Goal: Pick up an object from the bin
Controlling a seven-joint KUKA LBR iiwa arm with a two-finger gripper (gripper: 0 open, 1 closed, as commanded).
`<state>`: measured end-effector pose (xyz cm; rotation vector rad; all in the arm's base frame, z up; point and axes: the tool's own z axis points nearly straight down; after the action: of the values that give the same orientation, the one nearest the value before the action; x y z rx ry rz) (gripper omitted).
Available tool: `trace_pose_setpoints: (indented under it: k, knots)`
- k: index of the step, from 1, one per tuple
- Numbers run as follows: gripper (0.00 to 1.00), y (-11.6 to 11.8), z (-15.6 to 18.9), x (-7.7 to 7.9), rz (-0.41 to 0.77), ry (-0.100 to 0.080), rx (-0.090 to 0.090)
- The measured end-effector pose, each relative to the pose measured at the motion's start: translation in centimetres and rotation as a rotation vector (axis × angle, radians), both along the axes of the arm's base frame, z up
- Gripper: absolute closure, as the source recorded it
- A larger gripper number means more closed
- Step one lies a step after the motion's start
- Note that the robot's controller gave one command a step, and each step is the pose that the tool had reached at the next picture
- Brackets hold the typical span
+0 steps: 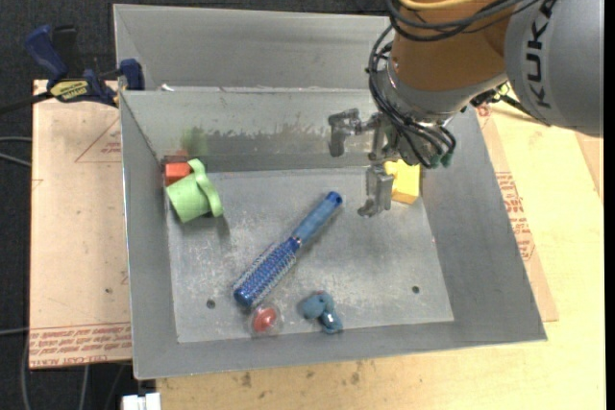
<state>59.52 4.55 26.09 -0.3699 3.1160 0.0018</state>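
Note:
My gripper [352, 180] hangs over the back right part of the bin, open, with nothing between its fingers. A yellow block [405, 181] lies just right of the nearer finger [376, 192], outside the gap and partly under the wrist. A blue brush [288, 249] with a bristled head lies aslant in the middle of the bin, its handle tip a little left of and below the gripper.
A green cup [194, 197] lies on its side at the left wall with an orange-red block [177, 172] behind it. Near the front wall lie a small red ball [264, 319] and a small blue piece [319, 310]. The arm's orange cover and cables overhang the bin's back right corner.

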Motion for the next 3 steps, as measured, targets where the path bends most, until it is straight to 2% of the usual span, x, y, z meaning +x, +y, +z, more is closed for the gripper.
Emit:
trace_pose_setpoints:
  k: [1, 2, 3]
  knots:
    - [0.00, 0.2, -15.3, 1.5, 0.243, 0.008, 0.000]
    - [0.00, 0.0, -19.2, 3.2, 0.639, 0.001, -0.001]
    - [1.00, 0.0, -19.0, 3.3, 0.639, -0.001, -0.001]
